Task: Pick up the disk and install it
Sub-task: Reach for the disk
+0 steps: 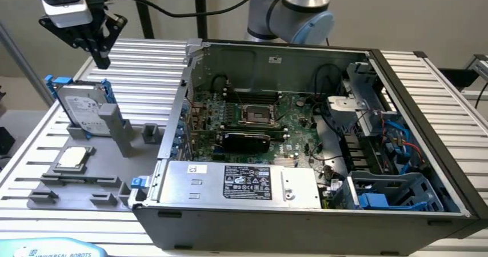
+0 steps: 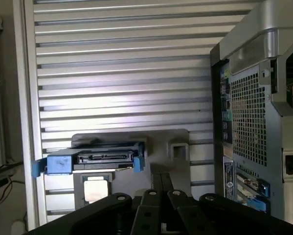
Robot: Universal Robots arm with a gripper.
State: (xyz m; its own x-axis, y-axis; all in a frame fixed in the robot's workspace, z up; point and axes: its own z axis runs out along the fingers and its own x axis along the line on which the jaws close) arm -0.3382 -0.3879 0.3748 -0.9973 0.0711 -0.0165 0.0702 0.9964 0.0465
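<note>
**Closed claw hung above the racked disk**

In the exterior view, the claw hung at roughly twelve o'clock from the disk, clear of it. Its fingers were pressed together on nothing. In the wrist view the black fingers met in the same way, pointing towards the grey holder.

The disk, a silver-grey hard drive in a bright blue frame, stood on edge in a slot of the grey fixture. The fixture lay on the slatted aluminium table, at nine o'clock from the open computer case in the exterior view. The wrist view showed the disk's connector edge facing up.

A small square silver chip lay flat on the same fixture, at about six o'clock from the disk. Inside the case, the motherboard sat centrally, the power supply at six o'clock, and a blue drive bay near four o'clock.
</note>
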